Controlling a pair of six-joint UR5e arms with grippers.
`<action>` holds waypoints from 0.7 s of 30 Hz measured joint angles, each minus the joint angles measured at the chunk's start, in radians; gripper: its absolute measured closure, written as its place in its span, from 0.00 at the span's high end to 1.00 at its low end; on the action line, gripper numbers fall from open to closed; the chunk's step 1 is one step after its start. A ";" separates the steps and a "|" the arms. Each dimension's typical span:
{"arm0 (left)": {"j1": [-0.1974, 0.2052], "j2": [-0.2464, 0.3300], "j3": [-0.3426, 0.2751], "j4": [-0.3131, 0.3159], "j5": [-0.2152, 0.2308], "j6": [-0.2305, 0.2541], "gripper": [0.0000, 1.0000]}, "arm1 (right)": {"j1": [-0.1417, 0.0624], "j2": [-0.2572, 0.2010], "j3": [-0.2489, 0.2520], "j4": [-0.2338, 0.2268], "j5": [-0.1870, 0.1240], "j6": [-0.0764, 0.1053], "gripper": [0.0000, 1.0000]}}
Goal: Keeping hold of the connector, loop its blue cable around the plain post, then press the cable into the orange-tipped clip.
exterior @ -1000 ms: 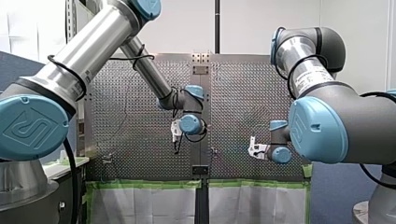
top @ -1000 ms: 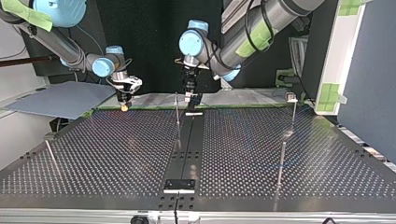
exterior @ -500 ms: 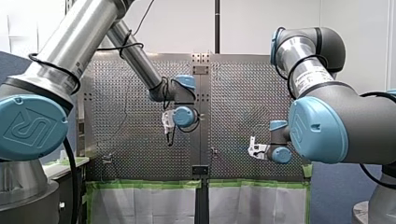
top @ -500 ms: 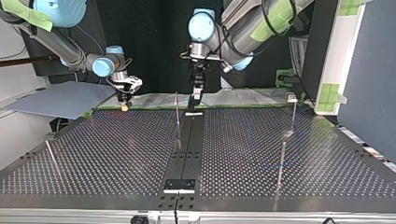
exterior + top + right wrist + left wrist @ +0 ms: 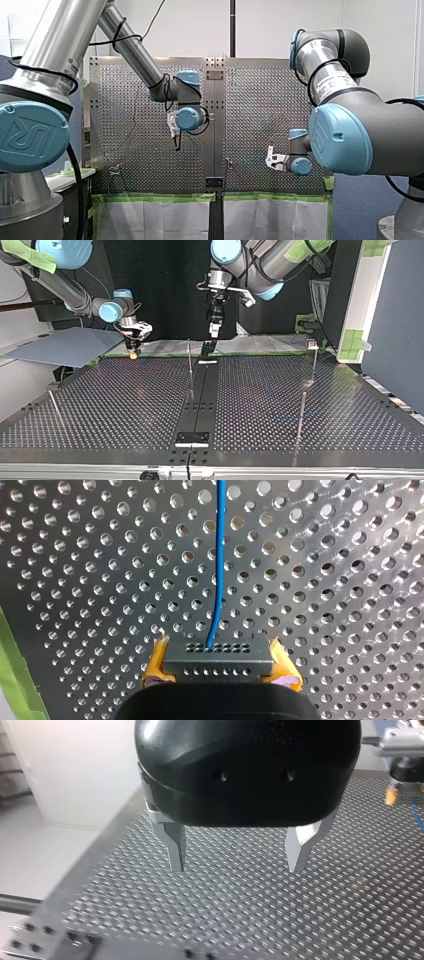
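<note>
The table [image 5: 125,400] is bare perforated metal, bright and faintly brushed, with glints between its holes. Down the table's middle runs a matt black strip [image 5: 202,390]. The posts [image 5: 301,415] standing on the table are thin, shiny metal rods. Over the table, the connector [image 5: 218,659] looks like matt dark grey plastic, and its cable [image 5: 219,555] has a smooth blue sheath. My right gripper [image 5: 220,664] has yellow pads [image 5: 156,666], soft-looking and frayed at the edges. My left gripper [image 5: 236,865] has a glossy black shell and dull grey metal fingers [image 5: 175,845]. Green tape [image 5: 155,197] along the table's edge is matt. My left arm [image 5: 65,35] is brushed silvery metal with glossy blue caps.
</note>
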State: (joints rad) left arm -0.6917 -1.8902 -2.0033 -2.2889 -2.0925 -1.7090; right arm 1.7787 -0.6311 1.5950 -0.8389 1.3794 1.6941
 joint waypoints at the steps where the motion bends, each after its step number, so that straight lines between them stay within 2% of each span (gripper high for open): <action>1: -0.001 0.013 -0.013 0.011 0.002 0.000 0.98 | -0.001 0.000 0.000 0.001 0.000 -0.001 0.00; 9: -0.013 0.091 -0.091 0.040 0.002 0.004 0.98 | -0.009 -0.014 0.001 0.014 -0.001 -0.007 0.00; 15: -0.017 0.152 -0.152 0.051 0.000 -0.001 0.98 | -0.008 -0.065 0.005 0.034 -0.002 -0.009 0.00; 21: -0.016 0.195 -0.213 0.096 0.005 0.000 0.98 | -0.005 -0.107 0.006 0.039 -0.002 -0.010 0.00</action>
State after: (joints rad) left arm -0.7073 -1.6948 -2.2167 -2.1933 -2.0871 -1.7094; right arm 1.7740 -0.7380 1.6007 -0.7998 1.3777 1.6843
